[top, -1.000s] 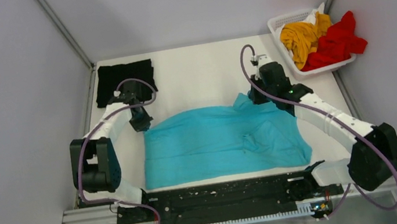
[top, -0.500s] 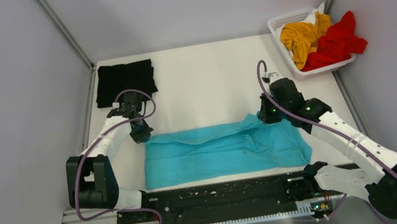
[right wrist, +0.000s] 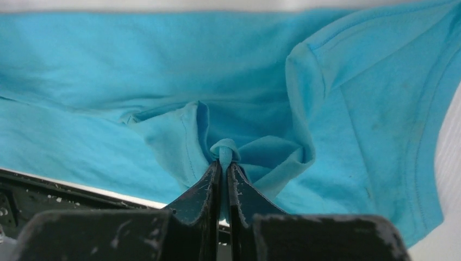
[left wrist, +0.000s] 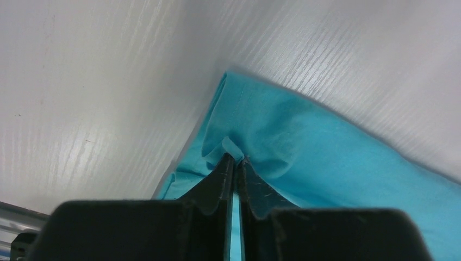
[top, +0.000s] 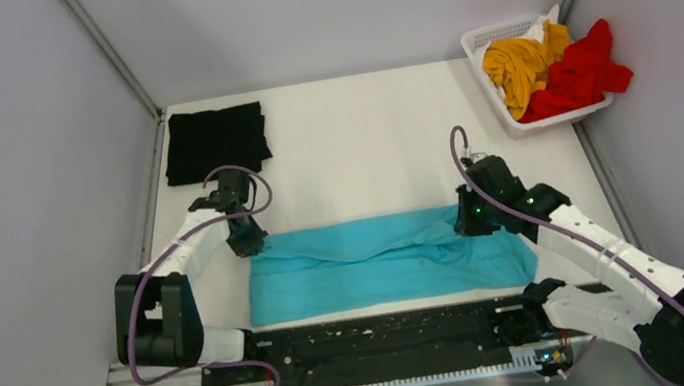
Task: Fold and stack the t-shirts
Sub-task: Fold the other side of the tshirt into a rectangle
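Left gripper (left wrist: 235, 161), right gripper (right wrist: 224, 163) clenched turquoise t-shirt (top: 378, 261) tufts, lower centre; bites seemed shallow, so a slip would skew the fold.

The turquoise shirt (top: 383, 260) has shrunk from a broad sheet reaching towards the middle of the worktop to a narrow band along the near edge. Its far hem has been drawn nearer, doubling the cloth over itself and leaving the crumpled patch on its right half in view. The left gripper (top: 251, 246), pinching the shirt's far left corner, has moved towards the near edge. The right gripper (top: 465, 226), pinching the far right part, has travelled the same way, and its arm's elbow has swung out towards the near right corner.
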`<state>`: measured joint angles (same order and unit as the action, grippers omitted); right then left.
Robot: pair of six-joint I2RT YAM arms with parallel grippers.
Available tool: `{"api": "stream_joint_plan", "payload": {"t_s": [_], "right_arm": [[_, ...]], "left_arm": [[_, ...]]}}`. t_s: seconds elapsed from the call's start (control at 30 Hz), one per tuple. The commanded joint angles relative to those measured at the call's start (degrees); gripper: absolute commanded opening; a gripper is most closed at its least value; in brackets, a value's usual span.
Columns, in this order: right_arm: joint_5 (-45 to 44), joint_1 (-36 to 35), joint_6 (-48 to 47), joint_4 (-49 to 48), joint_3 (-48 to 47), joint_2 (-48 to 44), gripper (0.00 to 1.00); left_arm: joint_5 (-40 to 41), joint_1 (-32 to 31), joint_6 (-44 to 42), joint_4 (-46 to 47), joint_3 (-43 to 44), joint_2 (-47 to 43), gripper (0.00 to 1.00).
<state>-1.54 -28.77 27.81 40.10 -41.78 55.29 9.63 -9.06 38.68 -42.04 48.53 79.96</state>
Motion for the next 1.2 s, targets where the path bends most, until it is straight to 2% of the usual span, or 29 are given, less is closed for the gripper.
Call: {"api": "stream_joint_plan", "payload": {"t_s": [0.0,0.07,0.1,0.17,0.23,0.27,0.4,0.53,0.67,0.77,0.93,1.03,1.17], "right_arm": [[5.8,-1.3,6.9,0.5,2.8,-0.1,0.10],[8.2,-2.6,10.2,0.5,5.8,0.0,0.15],[9.5,-3.4,11.6,0.9,7.1,0.1,0.24],[12.4,-6.2,13.4,2.9,8.5,-0.1,0.37],[12.9,-8.7,14.2,5.8,8.0,-1.2,0.47],[13.1,-9.5,14.2,7.4,7.3,-2.0,0.53],[13.1,-10.0,10.9,8.6,4.3,-4.7,0.64],[9.1,-10.0,6.1,4.7,-0.5,-2.6,0.77],[2.5,-9.9,6.1,-3.5,-1.7,-0.5,0.98],[3.3,-9.7,6.7,-8.3,-0.4,2.9,0.99],[6.8,-9.7,8.8,-7.4,2.4,11.2,0.99],[7.4,-9.7,10.0,-2.4,3.1,12.8,0.99],[6.4,-9.7,15.5,10.8,4.7,6.6,0.99]], "left_arm": [[1.4,-0.1,1.5,-2.1,-0.6,-2.1,0.14],[3.5,-0.2,2.9,-5.7,-0.4,-3.3,0.26],[5.0,-0.2,4.0,-7.9,0.0,-4.0,0.34],[9.1,-0.2,5.9,-11.9,1.7,-5.3,0.59],[11.4,-0.2,6.9,-14.9,3.7,-6.1,0.92],[12.3,-0.2,7.1,-16.2,4.9,-6.5,0.98],[10.4,-0.2,5.5,-14.9,8.4,-10.3,0.99],[-2.8,-0.2,-0.3,-1.9,7.0,-13.3,0.99],[-15.1,-0.4,-0.9,5.0,7.2,-9.6,0.99],[-20.5,-1.3,-1.4,6.9,7.2,-4.1,0.99],[-20.2,-2.1,-1.4,7.4,5.0,1.5,0.99],[-18.2,-2.1,-0.6,7.1,3.1,3.0,0.99],[-15.9,-2.1,0.1,6.8,0.6,3.4,0.99]]}}
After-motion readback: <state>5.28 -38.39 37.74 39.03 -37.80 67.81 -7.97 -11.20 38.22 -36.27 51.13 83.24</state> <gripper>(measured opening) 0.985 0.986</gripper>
